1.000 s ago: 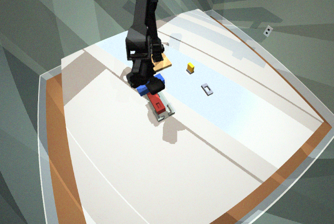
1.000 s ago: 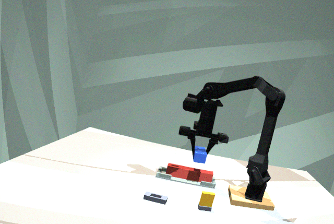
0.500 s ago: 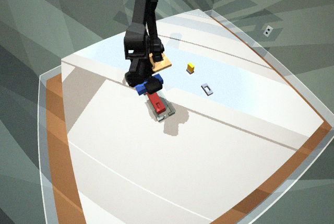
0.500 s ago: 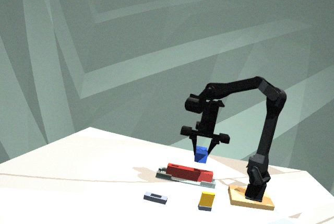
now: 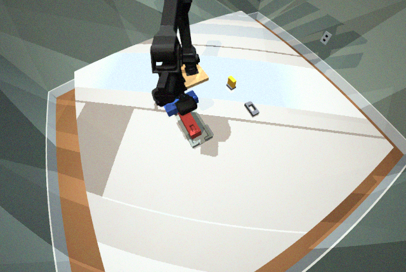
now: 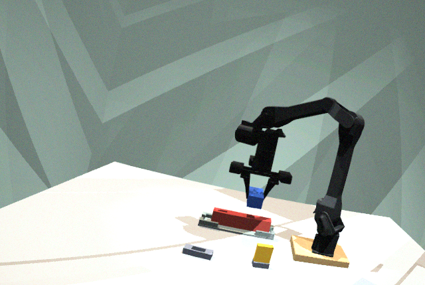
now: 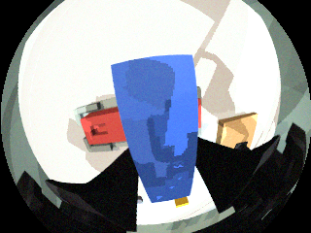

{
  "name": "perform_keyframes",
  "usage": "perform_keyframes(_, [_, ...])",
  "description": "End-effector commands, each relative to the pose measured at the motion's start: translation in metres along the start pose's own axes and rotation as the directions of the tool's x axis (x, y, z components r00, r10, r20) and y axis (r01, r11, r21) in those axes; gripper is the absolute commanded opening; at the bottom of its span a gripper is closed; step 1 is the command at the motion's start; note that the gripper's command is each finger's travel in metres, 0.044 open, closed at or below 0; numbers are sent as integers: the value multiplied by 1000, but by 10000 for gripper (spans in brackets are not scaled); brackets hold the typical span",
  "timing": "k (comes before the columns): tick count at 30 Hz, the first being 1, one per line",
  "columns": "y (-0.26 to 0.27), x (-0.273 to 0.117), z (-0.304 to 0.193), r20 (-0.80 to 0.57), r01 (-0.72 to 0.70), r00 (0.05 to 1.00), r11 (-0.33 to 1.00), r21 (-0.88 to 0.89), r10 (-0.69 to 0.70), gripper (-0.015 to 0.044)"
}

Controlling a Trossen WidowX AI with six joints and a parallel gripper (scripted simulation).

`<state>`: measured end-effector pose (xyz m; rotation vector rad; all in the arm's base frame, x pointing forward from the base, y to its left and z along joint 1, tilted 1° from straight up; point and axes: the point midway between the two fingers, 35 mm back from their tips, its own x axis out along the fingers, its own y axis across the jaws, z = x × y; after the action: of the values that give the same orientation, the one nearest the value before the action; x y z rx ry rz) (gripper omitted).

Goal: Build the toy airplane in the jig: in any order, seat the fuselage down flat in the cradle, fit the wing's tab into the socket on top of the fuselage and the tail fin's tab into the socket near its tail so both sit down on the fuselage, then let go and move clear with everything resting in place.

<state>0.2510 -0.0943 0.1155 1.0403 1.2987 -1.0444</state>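
The red fuselage (image 5: 189, 123) (image 6: 240, 220) (image 7: 109, 125) lies in the pale grey cradle jig (image 5: 209, 136) (image 6: 208, 222) and looks flat. A small dark socket shows in its top at the end away from the arm's base. My gripper (image 6: 255, 196) (image 7: 161, 144) is shut on the blue wing (image 5: 193, 96) (image 6: 255, 200) (image 7: 153, 97). The wing runs crosswise above the fuselage, over its part nearer the base, with a visible gap below it. The wing's tab is hidden. The yellow tail fin (image 5: 231, 81) (image 6: 263, 252) (image 7: 181, 201) stands upright in a small dark holder (image 6: 260, 265).
An empty grey holder (image 5: 255, 112) (image 6: 196, 255) with an open slot lies beside the jig, on the tail fin's side. The arm's wooden base plate (image 5: 198, 80) (image 6: 302, 253) (image 7: 228, 132) is past the jig's near-base end.
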Motion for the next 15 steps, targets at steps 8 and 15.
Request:
perform_keyframes(8, [0,17,1,4,3,1000,1000,1,-3,195])
perform_keyframes(15, [0,29,1,4,3,1000,1000,1,-3,195])
